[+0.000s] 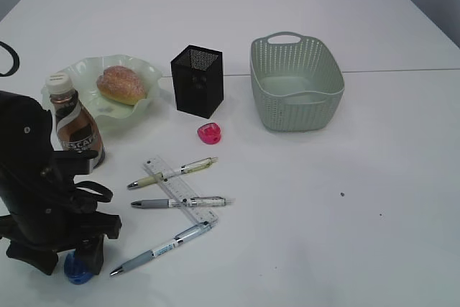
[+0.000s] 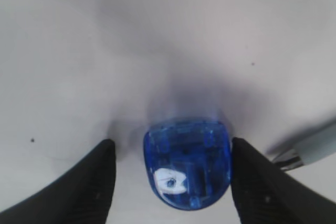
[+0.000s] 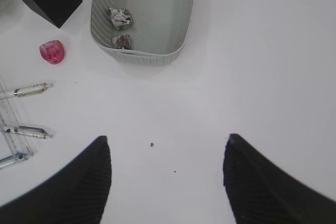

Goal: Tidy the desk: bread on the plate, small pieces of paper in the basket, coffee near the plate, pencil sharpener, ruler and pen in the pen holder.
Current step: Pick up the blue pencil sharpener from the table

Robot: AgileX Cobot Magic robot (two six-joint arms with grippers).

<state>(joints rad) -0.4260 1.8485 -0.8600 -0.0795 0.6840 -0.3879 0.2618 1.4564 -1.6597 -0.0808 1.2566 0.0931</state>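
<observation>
My left fingers (image 2: 173,182) are open, one on each side of a blue pencil sharpener (image 2: 187,163), not touching it. It sits at the near left corner of the surface (image 1: 374,177). Its round end points to 6 o'clock in my left wrist view.

My right fingers (image 3: 168,182) are open too, over bare surface, holding nothing.

The ruler (image 1: 180,189) lies flat, its long side running from 11 to 5 o'clock. Three pens (image 1: 172,172) lie across it, tips toward 8 o'clock. A pink sharpener (image 1: 209,132) lies just in front of the pen holder (image 1: 197,80). The bread (image 1: 121,84) is on the plate (image 1: 147,73). The coffee (image 1: 75,126) stands upright by the plate. Two paper bits (image 3: 120,17) are in the basket (image 1: 296,84).
</observation>
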